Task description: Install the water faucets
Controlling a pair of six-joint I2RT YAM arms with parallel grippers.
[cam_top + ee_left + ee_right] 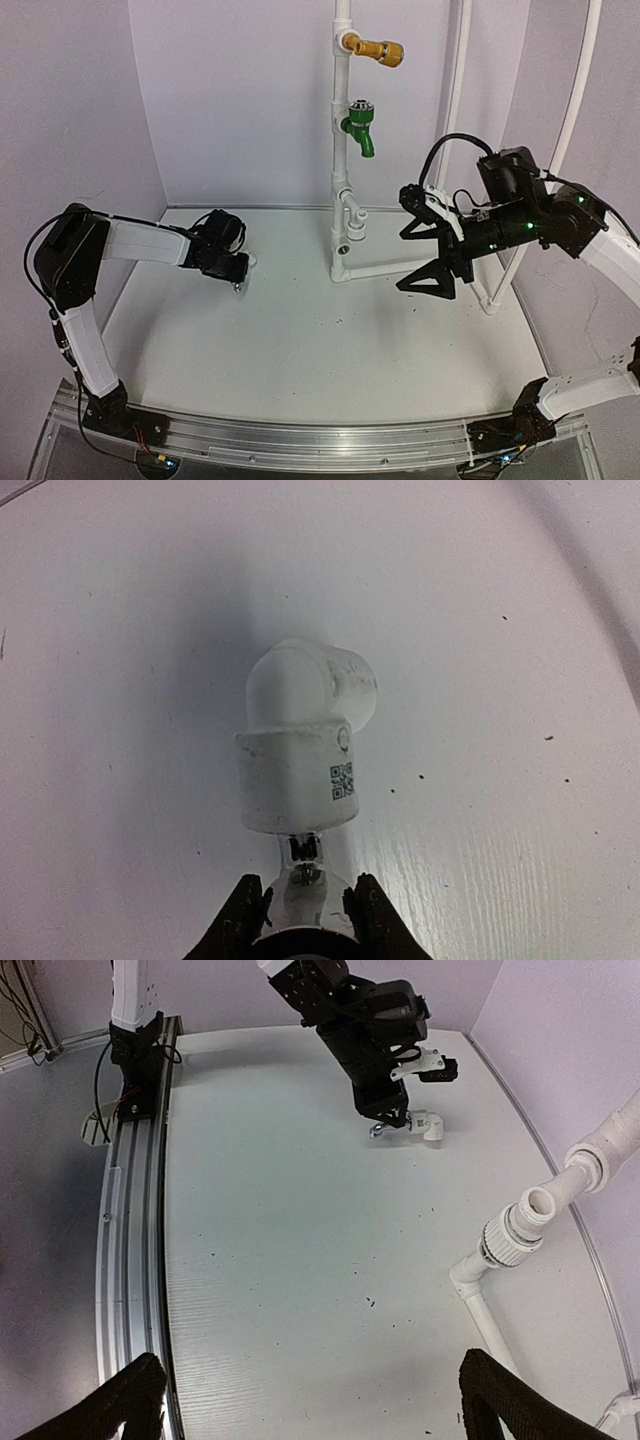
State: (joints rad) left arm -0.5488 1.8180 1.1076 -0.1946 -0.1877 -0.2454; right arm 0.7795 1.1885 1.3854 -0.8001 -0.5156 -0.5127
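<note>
My left gripper (305,920) is shut on the shiny silver-grey tap (304,885), low over the table. A short white plastic elbow fitting (300,750) with a QR label sits on the tap's far end and lies on the table. In the top view the left gripper (236,270) is at the table's left. From the right wrist view the white fitting (427,1125) shows under the left arm. My right gripper (405,262) is open wide and empty, right of the white pipe stand (341,150); its fingers (130,1400) are far apart.
The pipe stand carries a yellow-brass tap (381,49) at the top, a green tap (359,127) below it and an open white socket (352,217) low down. A second socket (528,1207) on a floor pipe lies near my right gripper. Purple walls close in the table.
</note>
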